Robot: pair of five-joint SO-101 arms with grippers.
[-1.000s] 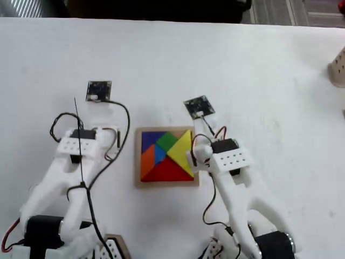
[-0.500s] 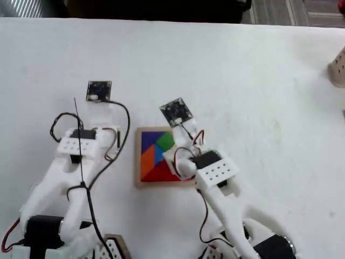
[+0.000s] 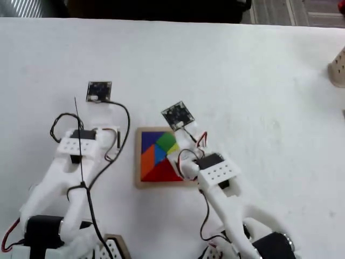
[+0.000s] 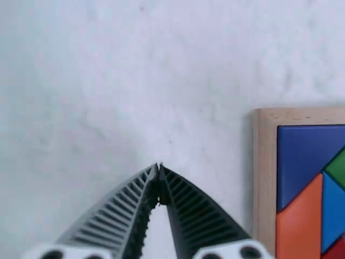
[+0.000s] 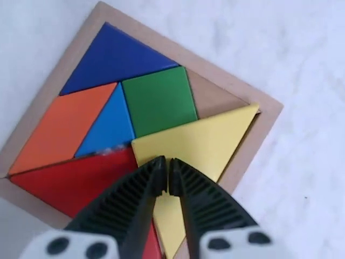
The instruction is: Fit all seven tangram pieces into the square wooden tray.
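Observation:
The square wooden tray (image 3: 138,183) lies between the two arms, with several coloured pieces in it. In the right wrist view, a blue triangle (image 5: 116,56), orange parallelogram (image 5: 64,127), light blue triangle (image 5: 110,127), green square (image 5: 159,100) and red triangle (image 5: 81,183) lie flat. The yellow triangle (image 5: 199,143) sits askew, one tip at the rim (image 5: 269,116), leaving a bare patch of tray floor (image 5: 213,97) beside the green square. My right gripper (image 5: 166,164) is shut, its tips on the yellow triangle. My left gripper (image 4: 159,170) is shut and holds nothing, on the white table beside the tray's edge (image 4: 264,162).
The right arm (image 3: 218,172) covers the tray's right part from above; the left arm (image 3: 75,148) stands to its left with loose cables. A perforated wooden object (image 3: 338,67) sits at the far right edge. Another wooden piece (image 3: 117,245) lies near the front.
The right arm has swung left over the tray, covering most of the yellow triangle in the high view. The left arm has stayed still.

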